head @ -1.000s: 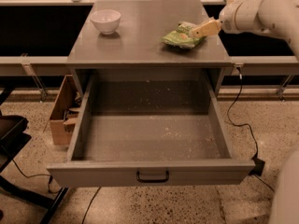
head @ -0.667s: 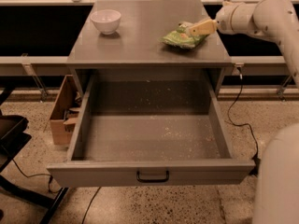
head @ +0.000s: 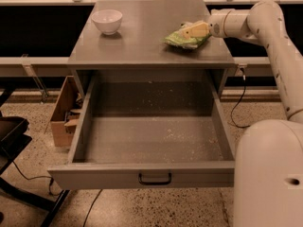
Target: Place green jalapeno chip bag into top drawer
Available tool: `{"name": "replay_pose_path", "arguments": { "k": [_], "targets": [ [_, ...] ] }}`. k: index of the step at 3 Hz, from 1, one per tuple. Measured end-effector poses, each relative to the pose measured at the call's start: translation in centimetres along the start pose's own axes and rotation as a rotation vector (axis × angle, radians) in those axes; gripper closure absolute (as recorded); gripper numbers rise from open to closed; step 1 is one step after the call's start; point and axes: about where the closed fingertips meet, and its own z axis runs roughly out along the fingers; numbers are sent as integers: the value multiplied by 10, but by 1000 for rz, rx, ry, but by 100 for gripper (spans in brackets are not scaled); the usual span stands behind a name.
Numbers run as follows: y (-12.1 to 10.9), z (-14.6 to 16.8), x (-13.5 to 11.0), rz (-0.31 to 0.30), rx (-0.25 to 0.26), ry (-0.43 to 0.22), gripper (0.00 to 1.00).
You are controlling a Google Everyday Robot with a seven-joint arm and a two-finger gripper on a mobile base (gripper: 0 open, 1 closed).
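Note:
The green jalapeno chip bag (head: 185,39) lies on the grey cabinet top (head: 142,46), near its right side. My gripper (head: 190,30) reaches in from the right on the white arm and sits right over the bag, its pale yellow fingers (head: 196,30) at the bag's upper edge. The top drawer (head: 151,136) is pulled fully open below the cabinet top, with a black handle (head: 155,179) on its front panel and a crumb-speckled floor; nothing lies in it.
A white bowl (head: 107,21) stands at the cabinet top's back left. A cardboard box (head: 64,112) sits on the floor left of the drawer. A black chair base (head: 14,141) is at far left. Part of my white arm (head: 267,174) fills the lower right.
The arm has shifted slightly and the gripper has moved in closer over the bag. The bag, bowl and drawer have not moved.

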Motion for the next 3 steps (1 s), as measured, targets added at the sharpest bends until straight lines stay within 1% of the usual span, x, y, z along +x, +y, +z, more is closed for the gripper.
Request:
{"name": "replay_pose_path", "arguments": {
  "k": [1, 2, 3],
  "targets": [
    [14, 15, 18, 56, -67, 53, 0],
    [27, 27, 45, 107, -105, 155, 0],
    [30, 30, 62, 140, -107, 237, 26]
  ]
}}
